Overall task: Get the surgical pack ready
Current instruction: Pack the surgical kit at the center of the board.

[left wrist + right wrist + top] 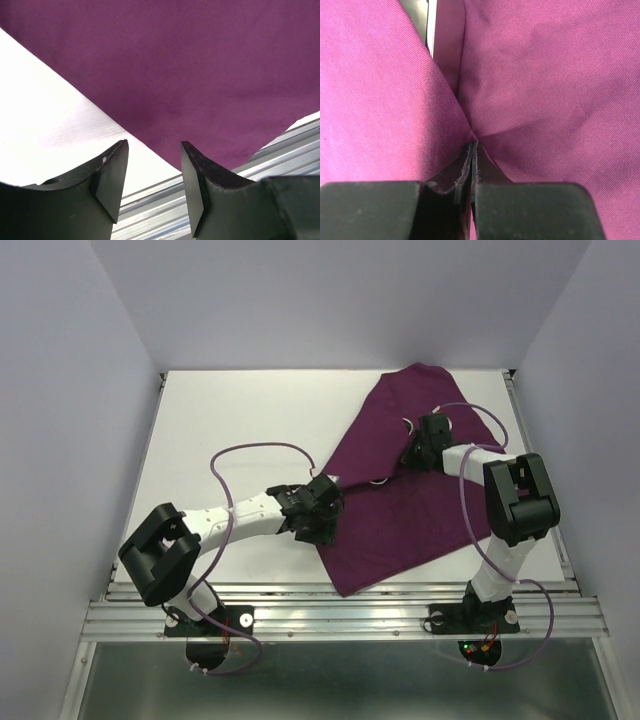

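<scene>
Cloth (pixel 400 510) on table (pixel 220 420), right half; left gripper (pixel 324 532) at its left edge; right gripper (pixel 410 456) mid-cloth.

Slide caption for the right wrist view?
Right gripper pinches a fold of the dark-purple cloth, jaws shut on the fabric.

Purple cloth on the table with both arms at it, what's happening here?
The right gripper is shut on a pinch of the purple cloth, bunching it into a fold near its middle. The left gripper is open above the cloth's left edge, near the front of the table, holding nothing. The cloth lies spread unevenly over the table's right half.
</scene>
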